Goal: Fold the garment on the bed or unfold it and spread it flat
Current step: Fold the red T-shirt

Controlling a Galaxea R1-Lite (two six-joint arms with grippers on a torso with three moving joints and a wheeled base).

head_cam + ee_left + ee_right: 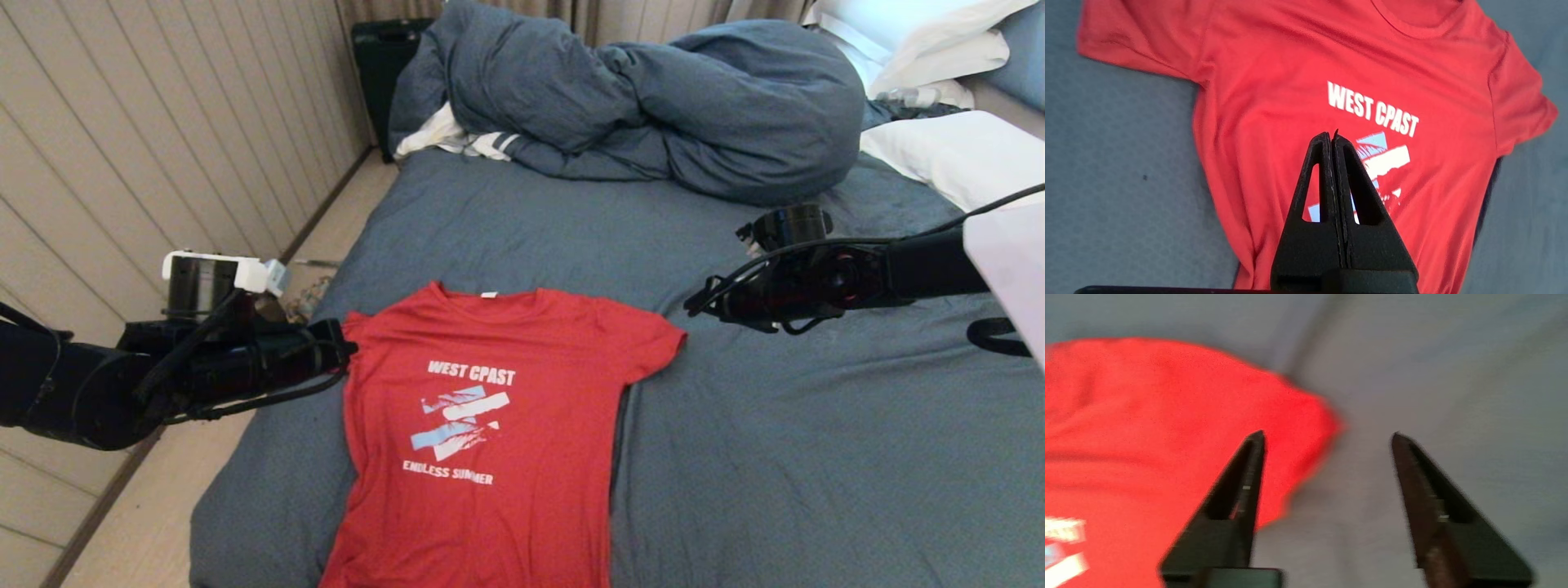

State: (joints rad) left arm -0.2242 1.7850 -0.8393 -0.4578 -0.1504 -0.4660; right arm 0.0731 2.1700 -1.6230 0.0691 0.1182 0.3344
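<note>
The red garment (482, 425) lies spread face up on the bed (775, 457), collar away from me, both sleeves out, white print showing. My left gripper (347, 349) hovers at the garment's left sleeve; in the left wrist view this gripper (1331, 136) is shut with nothing in it, above the garment (1274, 81). My right gripper (694, 309) hangs just right of the right sleeve (653, 343). In the right wrist view that gripper (1327, 435) stands open and empty over the sheet, with the sleeve's edge (1306, 424) beside one finger (1251, 457).
A bunched blue-grey duvet (653, 106) fills the far end of the bed, with a white striped cloth (465, 139) tucked under it. White pillows (955, 155) lie at the far right. A panelled wall (163, 139) and strip of floor (163, 506) run along the left.
</note>
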